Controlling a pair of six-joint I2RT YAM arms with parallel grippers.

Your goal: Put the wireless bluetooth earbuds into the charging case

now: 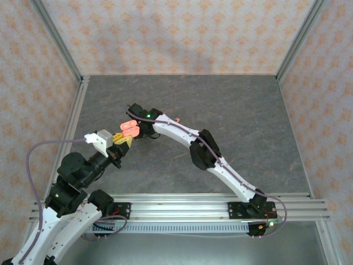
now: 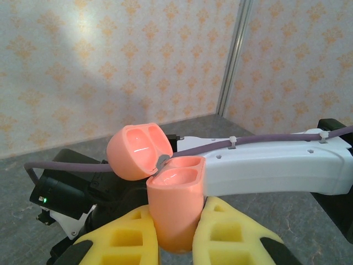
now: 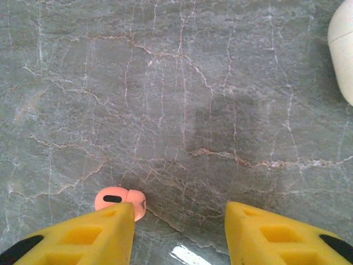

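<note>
Top camera overlooks the whole tabletop [image 1: 248,127] from behind; right wrist peers closely down at it; left wrist looks level, sharing the pink charging case [image 2: 172,215].

The coral-pink charging case [image 2: 171,193] stands upright, pinched at its base between the yellow fingers of the left hand [image 2: 175,221]; its rounded lid [image 2: 138,152] is swung open and tilted back to the left on the hinge, showing two glossy hollows in the lid and two in the base. One coral-pink earbud [image 3: 118,199] with a dark oval mark lies on the grey veined table [image 3: 176,83], right against one fingertip of the right hand [image 3: 179,212]; a whitish rounded case [image 3: 343,49] lies well apart from it, cut off by the picture's edge.
</note>
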